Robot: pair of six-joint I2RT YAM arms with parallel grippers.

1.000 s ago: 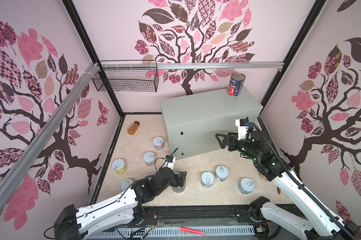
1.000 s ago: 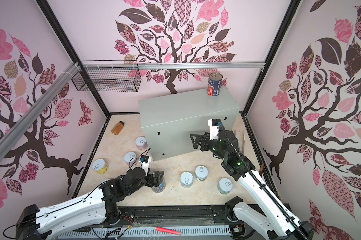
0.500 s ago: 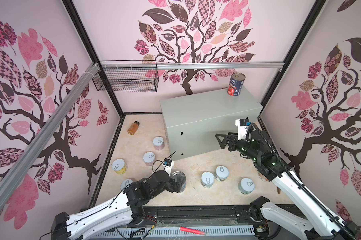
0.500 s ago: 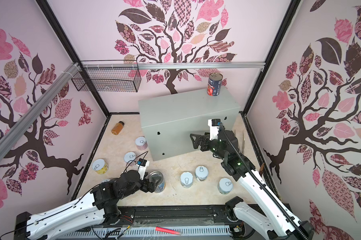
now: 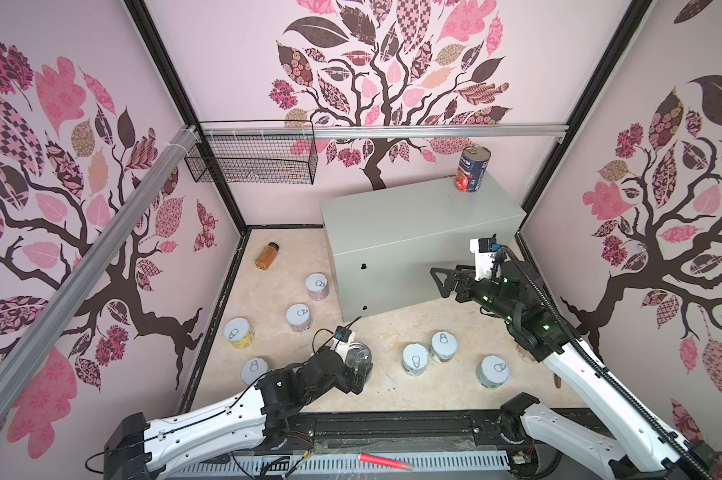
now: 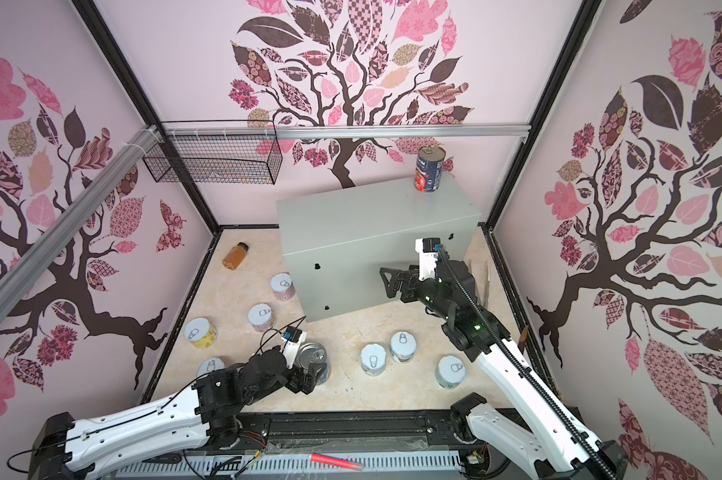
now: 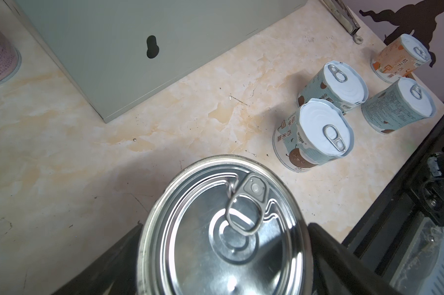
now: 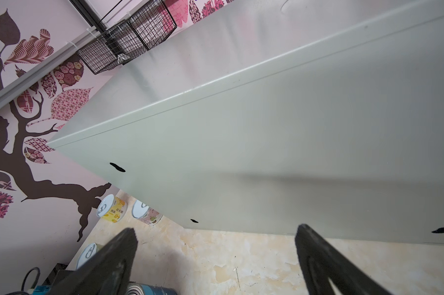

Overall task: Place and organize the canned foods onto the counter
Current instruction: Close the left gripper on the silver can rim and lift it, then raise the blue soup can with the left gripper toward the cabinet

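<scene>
A tall blue-labelled can [image 5: 358, 358] [image 6: 312, 357] with a metal pull-tab lid [image 7: 223, 229] stands on the floor. My left gripper [image 5: 359, 374] [image 7: 223, 227] is open, one black finger on each side of the can. The red-tomato can [image 5: 471, 170] [image 6: 429, 172] stands upright on the far right corner of the counter [image 5: 413, 224] [image 6: 372, 224]. My right gripper [image 5: 440, 282] [image 8: 215, 231] hangs open and empty before the counter's front face [image 8: 267, 140]. Several short white-lidded cans stand on the floor, among them ones at left [image 5: 298, 316] and right [image 5: 414, 359] [image 7: 318, 132].
An amber bottle [image 5: 266, 255] lies on the floor by the left wall. A black wire basket [image 5: 251, 160] hangs on the back rail. An orange-labelled short can [image 7: 399, 61] stands by the right wall behind my right arm. A red pen [image 5: 384, 459] lies on the front frame.
My left arm has drawn back toward the front and lowered, so the blue can's lid now shows between its fingers. The right arm has not moved.
</scene>
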